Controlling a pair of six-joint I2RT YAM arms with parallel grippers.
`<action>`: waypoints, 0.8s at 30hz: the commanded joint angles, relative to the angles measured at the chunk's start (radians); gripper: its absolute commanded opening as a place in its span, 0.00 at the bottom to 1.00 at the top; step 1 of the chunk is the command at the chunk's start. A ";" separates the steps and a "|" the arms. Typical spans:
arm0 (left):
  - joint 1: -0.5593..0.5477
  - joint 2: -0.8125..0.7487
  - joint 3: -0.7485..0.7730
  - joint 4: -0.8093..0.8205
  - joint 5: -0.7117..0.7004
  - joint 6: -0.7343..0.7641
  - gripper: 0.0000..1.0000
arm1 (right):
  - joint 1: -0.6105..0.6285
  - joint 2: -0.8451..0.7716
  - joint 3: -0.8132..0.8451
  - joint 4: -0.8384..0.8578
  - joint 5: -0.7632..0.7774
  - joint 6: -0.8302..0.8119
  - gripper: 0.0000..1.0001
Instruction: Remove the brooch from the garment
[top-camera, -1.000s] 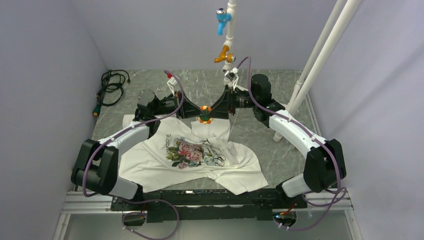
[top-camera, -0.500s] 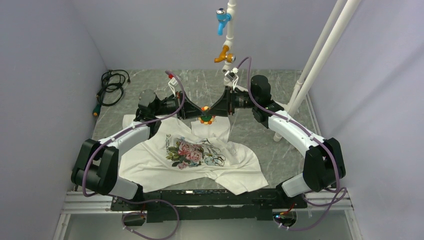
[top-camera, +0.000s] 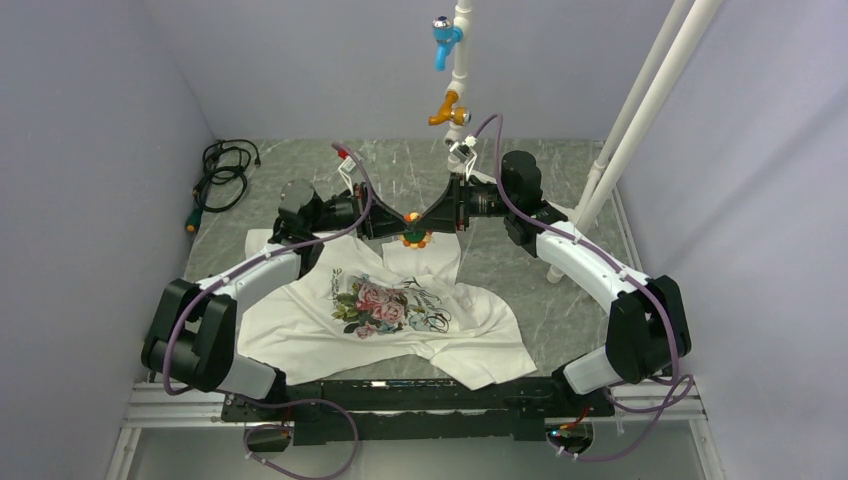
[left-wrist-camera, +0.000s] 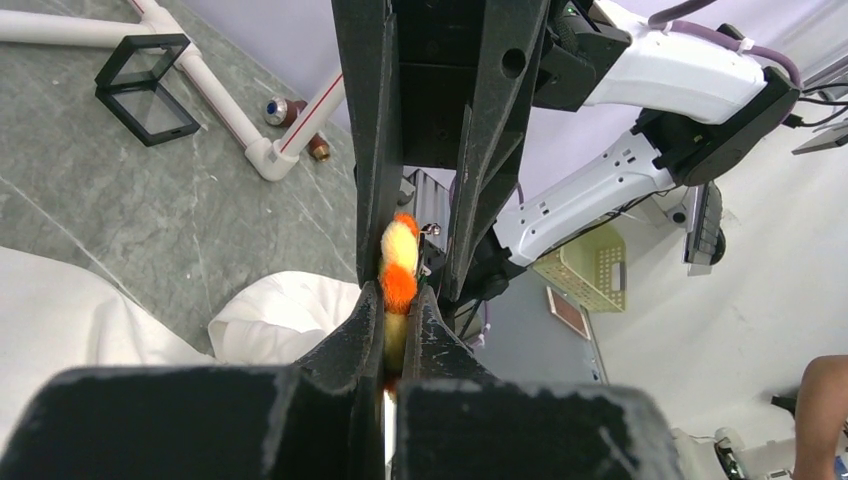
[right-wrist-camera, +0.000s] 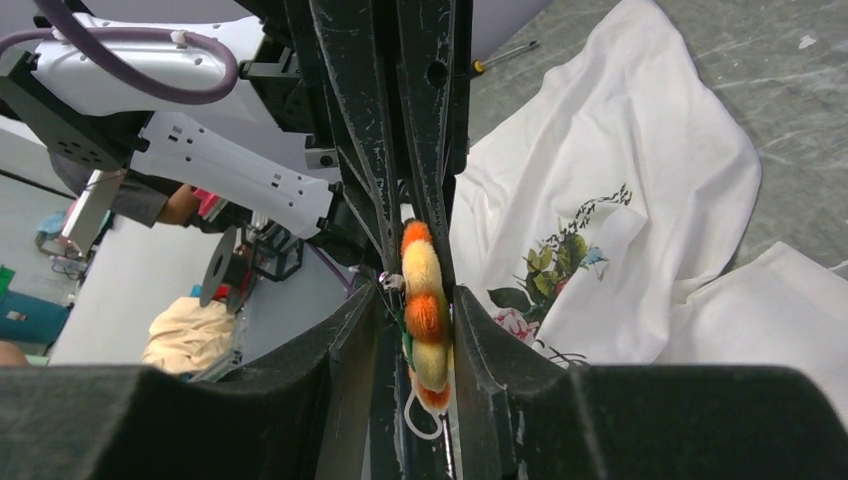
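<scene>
The brooch, a fuzzy orange-yellow flower with a dark green backing, is held in the air above the collar end of the white T-shirt. My left gripper comes from the left and is shut on it; its pads pinch the petals. My right gripper comes from the right, with its jaws closed in around the same brooch. One pad touches the petals, and the backing and clasp fill the other side. A small white loop hangs under the brooch. The rose print faces up on the shirt.
A white pipe stand with blue and yellow taps rises just behind the grippers. Slanted white pipes stand at the right. A black cable coil and a yellow-handled tool lie at the back left. Black frames sit by the pipe base.
Both grippers have drawn closer together at the brooch. The right gripper's jaws have narrowed around it. The shirt has stayed put.
</scene>
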 joint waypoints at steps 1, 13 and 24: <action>-0.021 -0.062 0.027 -0.053 -0.009 0.113 0.00 | -0.009 0.012 0.002 0.036 0.019 0.020 0.33; -0.027 -0.088 0.020 -0.091 -0.044 0.164 0.00 | -0.034 0.007 -0.009 -0.011 0.039 0.019 0.25; -0.026 -0.084 0.018 -0.081 -0.059 0.140 0.00 | -0.062 -0.021 -0.039 -0.046 0.046 0.000 0.22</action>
